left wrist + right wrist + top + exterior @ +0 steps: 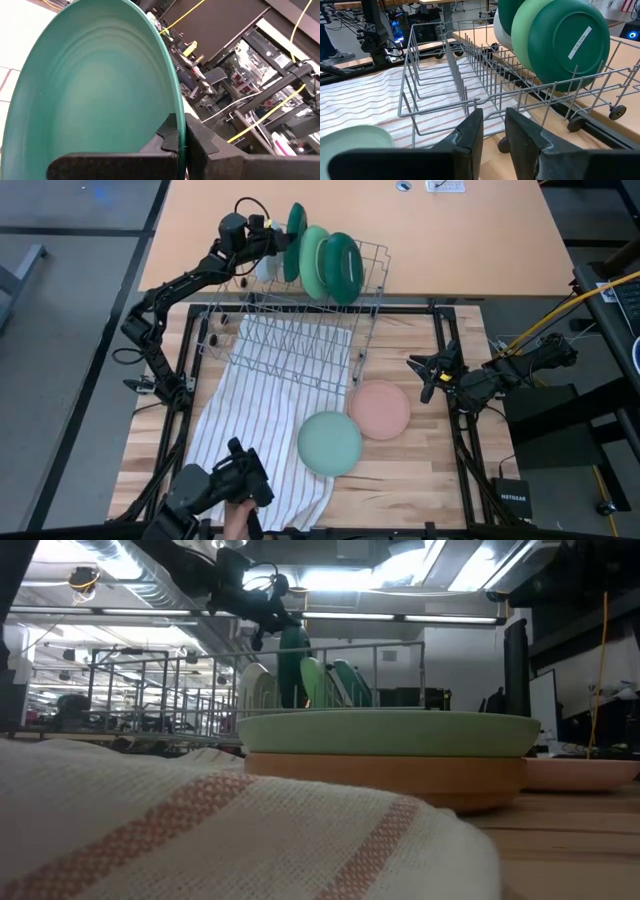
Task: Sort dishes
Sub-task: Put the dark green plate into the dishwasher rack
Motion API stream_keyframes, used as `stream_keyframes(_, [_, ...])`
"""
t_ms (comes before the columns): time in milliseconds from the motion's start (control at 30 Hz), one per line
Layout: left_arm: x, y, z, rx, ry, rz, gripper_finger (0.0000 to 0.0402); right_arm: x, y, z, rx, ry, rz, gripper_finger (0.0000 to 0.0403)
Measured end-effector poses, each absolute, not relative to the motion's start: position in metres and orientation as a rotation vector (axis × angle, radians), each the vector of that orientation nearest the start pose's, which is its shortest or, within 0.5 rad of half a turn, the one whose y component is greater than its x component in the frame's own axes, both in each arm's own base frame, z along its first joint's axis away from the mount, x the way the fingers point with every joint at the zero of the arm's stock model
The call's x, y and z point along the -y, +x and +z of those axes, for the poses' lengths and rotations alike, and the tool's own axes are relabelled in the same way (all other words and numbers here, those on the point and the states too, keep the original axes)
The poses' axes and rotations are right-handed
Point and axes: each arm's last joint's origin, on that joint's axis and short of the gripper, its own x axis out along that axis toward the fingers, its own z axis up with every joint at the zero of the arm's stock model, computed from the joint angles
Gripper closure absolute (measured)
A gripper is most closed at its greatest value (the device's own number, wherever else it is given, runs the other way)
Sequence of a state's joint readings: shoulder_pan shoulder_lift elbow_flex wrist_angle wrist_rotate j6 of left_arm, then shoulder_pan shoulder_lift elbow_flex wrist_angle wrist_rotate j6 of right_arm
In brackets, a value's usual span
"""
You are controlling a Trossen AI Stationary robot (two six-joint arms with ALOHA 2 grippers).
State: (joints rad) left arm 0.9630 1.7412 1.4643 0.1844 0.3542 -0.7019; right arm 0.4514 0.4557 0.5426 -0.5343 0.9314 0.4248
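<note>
Dark green plate (95, 85) pinched by left tool (181, 142).

Two matte black jointed arms, the left arm (175, 285) and right arm (500, 375), are showing blocky, square-edged fingers (465, 142), with black cables looping off the left wrist.
</note>
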Motion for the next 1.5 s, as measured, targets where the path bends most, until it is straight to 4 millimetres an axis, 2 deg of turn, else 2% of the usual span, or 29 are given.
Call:
stream_keyframes(267, [-0.3316,0.2445,0.3477,0.158,-0.749,0.536,0.0401,-0.0221,0.0988,0.2639,-0.241,0.122,-0.533,0.0317])
stream_keyframes(833, [-0.3312,0.2441,0.3454,0.134,-0.77,0.529,0.0401,-0.0221,0.0988,0.264,-0.24,0.124,-0.532,0.0317])
stream_keyframes(1067, [-0.3323,0.2404,0.3488,0.132,-0.778,0.427,0.0401,-0.0221,0.0988,0.264,-0.24,0.125,-0.532,0.0317])
stream_keyframes(1500, [-0.3338,0.2363,0.3433,0.07,-0.766,0.444,0.0401,-0.0221,0.0988,0.2638,-0.241,0.125,-0.531,0.0317])
